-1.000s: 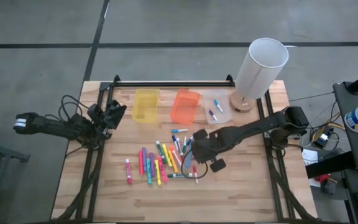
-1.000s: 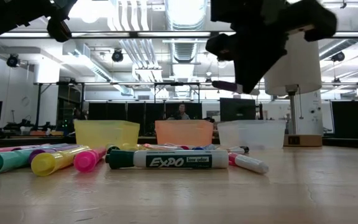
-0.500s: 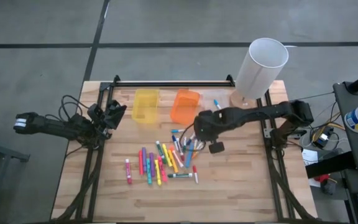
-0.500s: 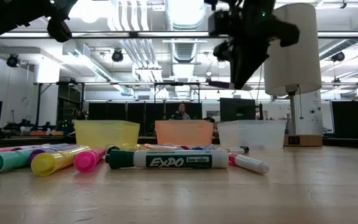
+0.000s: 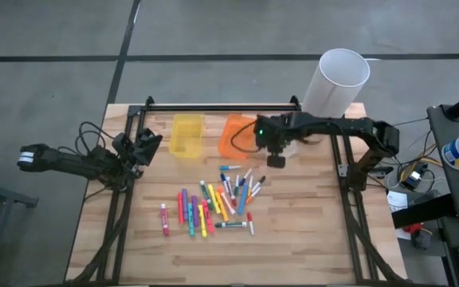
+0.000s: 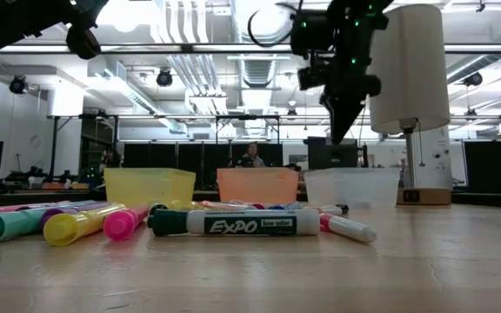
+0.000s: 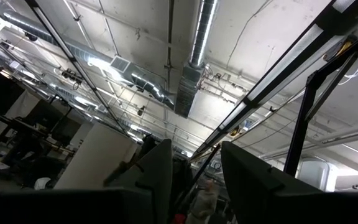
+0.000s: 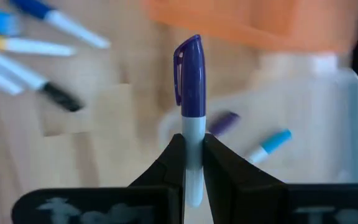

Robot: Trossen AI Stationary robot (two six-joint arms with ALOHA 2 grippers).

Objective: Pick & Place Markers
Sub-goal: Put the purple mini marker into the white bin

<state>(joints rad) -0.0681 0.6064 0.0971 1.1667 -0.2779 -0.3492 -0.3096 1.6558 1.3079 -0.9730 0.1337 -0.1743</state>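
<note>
Carried from the pile, purple-capped marker (image 8: 189,112) sits pinched in right tool (image 8: 192,158) over clear bin (image 8: 328,130).

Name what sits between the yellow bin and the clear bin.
The orange bin sits between the yellow bin and clear bin, shown in the low view.

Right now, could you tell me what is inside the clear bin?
The right wrist view shows two markers in the clear bin: a purple one and a light blue one. The right hand and its purple-capped marker hide part of the bin's floor.
</note>
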